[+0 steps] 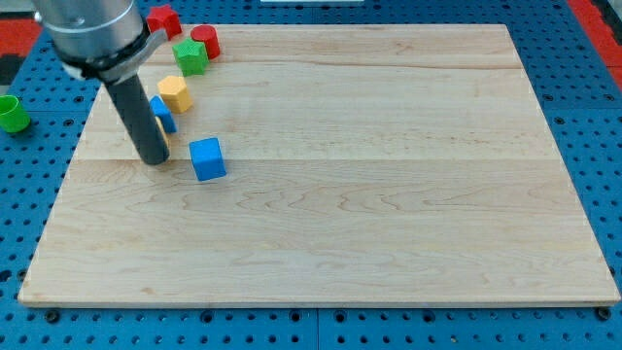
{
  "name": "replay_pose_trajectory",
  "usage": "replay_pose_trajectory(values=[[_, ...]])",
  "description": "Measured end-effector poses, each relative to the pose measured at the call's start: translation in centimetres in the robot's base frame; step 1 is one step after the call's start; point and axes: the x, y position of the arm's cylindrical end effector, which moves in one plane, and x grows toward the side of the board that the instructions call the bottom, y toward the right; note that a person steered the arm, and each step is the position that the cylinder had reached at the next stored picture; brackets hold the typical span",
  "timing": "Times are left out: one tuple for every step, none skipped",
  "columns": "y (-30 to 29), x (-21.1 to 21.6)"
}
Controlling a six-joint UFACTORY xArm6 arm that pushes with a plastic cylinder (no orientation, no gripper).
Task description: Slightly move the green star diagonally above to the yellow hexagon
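Observation:
The green star [190, 55] lies near the board's top left corner, just above the yellow hexagon [174, 93]. My tip [155, 160] rests on the board below and left of the hexagon, left of a blue cube [207, 158]. The rod hides part of a second blue block [163, 113] and a sliver of a yellow block behind it.
A red block [206, 41] sits right of the star, another red block [164, 19] at the board's top left edge. A green cylinder [12, 113] stands off the board at the view's left. The wooden board [369, 175] lies on a blue pegboard.

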Motion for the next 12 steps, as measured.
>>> replay_pose_trajectory(values=[[-0.7,-0.7],[-7.6,2.1],[-11.9,-1.4],[-11.4,-8.2],[-11.2,-15.3],[-10.7,-22.3],[-10.7,-23.7],[-9.9,-23.8],[-9.9,-23.9],[-9.3,-23.8],[0.3,-20.7],[4.7,-15.5]])
